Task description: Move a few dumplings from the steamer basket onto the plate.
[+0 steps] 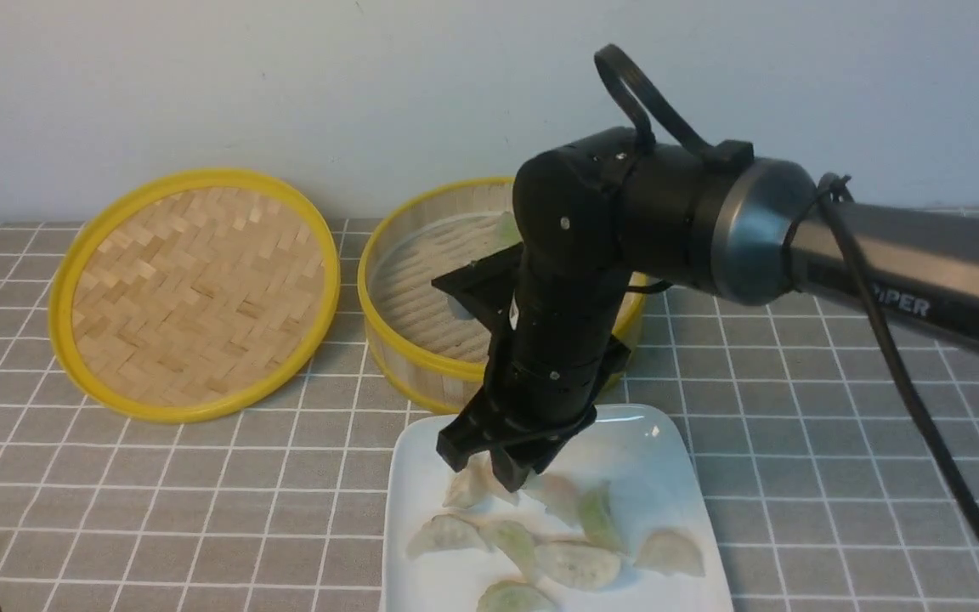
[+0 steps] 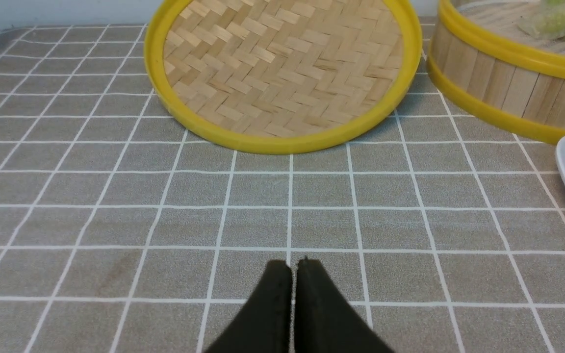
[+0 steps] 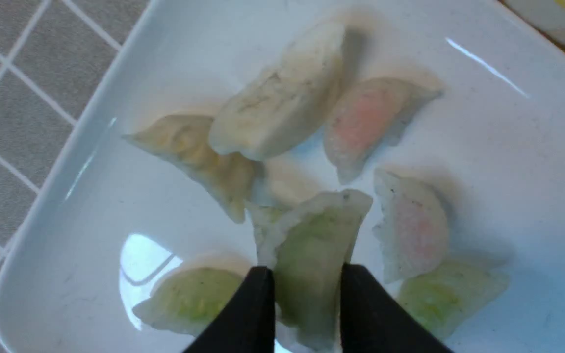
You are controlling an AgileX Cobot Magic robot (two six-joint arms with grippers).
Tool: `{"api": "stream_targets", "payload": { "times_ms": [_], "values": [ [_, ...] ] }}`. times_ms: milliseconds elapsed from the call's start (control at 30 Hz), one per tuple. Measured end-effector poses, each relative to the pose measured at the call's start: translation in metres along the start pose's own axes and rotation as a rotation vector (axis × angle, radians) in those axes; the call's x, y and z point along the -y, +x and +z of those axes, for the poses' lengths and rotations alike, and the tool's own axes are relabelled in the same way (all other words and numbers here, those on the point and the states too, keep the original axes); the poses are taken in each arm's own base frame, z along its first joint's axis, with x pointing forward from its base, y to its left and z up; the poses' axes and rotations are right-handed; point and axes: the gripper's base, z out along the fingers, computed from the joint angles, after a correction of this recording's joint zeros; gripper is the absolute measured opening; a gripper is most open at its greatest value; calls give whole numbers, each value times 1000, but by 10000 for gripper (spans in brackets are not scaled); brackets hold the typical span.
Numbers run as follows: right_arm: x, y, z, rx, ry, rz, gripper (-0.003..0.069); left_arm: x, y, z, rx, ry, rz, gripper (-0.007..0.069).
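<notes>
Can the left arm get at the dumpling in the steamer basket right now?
Probably yes: the steamer basket is uncovered, and only tablecloth lies between it and the left claw. The claw is shut, and the right arm hangs close to the basket's near rim.

**Right arm bent down with its gripper partly open, left gripper closed**

Your right arm (image 1: 897,255) stretches in from the right side, nearly level, then bends sharply so that the wrist (image 1: 553,340) points steeply downward. Your right gripper (image 3: 307,268) hangs at the bottom of it. Its two black fingers (image 3: 253,314) stand a little apart, one on each side of a pale green dumpling (image 3: 312,235), not gripping it yet. Your left gripper (image 2: 292,267) points forward and down, low, with its two dark fingers brought together along their length, tips side by side.
</notes>
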Motion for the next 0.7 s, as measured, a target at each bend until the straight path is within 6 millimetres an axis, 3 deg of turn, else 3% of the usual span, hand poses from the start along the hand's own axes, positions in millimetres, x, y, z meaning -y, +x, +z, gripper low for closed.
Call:
{"api": "stream_targets", "payload": {
  "times_ms": [100, 267, 367, 467, 500, 533, 633, 700],
  "values": [
    [1, 0, 0, 5, 9, -4, 246, 0, 0, 0, 0, 0, 0, -5],
    [1, -1, 0, 9, 10, -6, 416, 0, 0, 0, 0, 0, 0, -5],
    [0, -2, -7, 32, 8, -27, 444, 0, 0, 0, 0, 0, 0, -5],
    [-2, -1, -24, 70, 6, -32, 395, 0, 0, 0, 0, 0, 0, -5],
    [-4, 2, -44, 117, 2, -38, 328, 0, 0, 0, 0, 0, 0, -5],
    [-4, 3, -47, 124, 2, -39, 318, 0, 0, 0, 0, 0, 0, -5],
    [-8, 22, -115, 284, 14, -48, 116, 0, 0, 0, 0, 0, 0, -5],
    [-9, 38, -153, 379, 27, -39, 38, 0, 0, 0, 0, 0, 0, -5]
  ]
}}
